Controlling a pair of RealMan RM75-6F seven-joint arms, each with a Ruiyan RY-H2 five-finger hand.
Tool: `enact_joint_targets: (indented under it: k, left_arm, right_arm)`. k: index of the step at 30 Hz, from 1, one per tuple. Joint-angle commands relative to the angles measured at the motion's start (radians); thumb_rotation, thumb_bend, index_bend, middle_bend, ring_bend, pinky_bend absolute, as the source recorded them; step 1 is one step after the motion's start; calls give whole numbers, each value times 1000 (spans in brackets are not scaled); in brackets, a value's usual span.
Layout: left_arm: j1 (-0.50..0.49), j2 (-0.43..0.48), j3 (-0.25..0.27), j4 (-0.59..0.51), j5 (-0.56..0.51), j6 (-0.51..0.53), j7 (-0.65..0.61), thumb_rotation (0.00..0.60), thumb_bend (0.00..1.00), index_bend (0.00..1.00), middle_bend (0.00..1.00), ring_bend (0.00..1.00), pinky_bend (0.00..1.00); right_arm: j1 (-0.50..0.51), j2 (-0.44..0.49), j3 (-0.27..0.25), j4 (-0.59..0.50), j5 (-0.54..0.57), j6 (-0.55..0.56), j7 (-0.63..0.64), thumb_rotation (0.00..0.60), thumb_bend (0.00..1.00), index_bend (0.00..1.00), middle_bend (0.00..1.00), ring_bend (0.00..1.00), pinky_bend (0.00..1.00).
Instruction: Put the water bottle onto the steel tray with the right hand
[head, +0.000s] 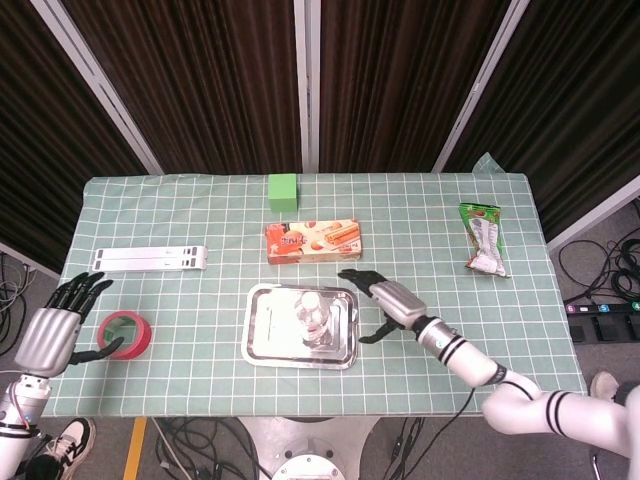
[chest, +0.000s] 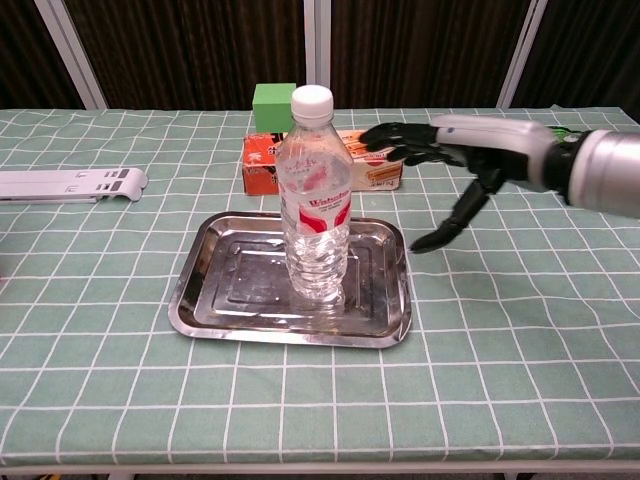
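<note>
The clear water bottle (chest: 315, 205) with a white cap and red label stands upright on the steel tray (chest: 220, 300), right of the tray's middle; from above the bottle (head: 311, 318) shows inside the tray (head: 265, 335). My right hand (chest: 455, 165) hovers to the right of the tray, fingers spread, holding nothing and clear of the bottle; the head view shows the right hand (head: 385, 300) just past the tray's right edge. My left hand (head: 55, 325) hangs at the table's left edge, fingers apart, empty.
A red tape roll (head: 126, 333) lies by the left hand. An orange snack box (head: 312, 241) and a green block (head: 283, 191) sit behind the tray. A white flat bar (head: 150, 258) lies far left, a green snack bag (head: 483, 238) far right.
</note>
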Motion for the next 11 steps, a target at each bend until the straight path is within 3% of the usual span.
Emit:
enact_joint_targets:
  k: [1,3,5,11]
  left_arm:
    - [-1,5,-4,-12,3,6,9,421,219,182,187,97,164]
    - [-1,7,-5,-15,7,11,10,421,219,182,187,97,163]
    - [-1,6,-5,-14,13,16,9,418,219,182,187,96,163]
    - [-7,-3,-6,-6,15,10,8,420,220,182,187,96,163]
  right_arm:
    - [-161,256,-96,-237,215,216,-544,600,0,0,4,0,0]
    - [-234,238,-106,-232,223,374,-663,600,0,0,17,0,0]
    - [-306,207,-116,-194,200,490,-685,600,0,0,25,0,0]
    - [-407,143,-120,-36,111,615,-609,600,0,0,27,0,0]
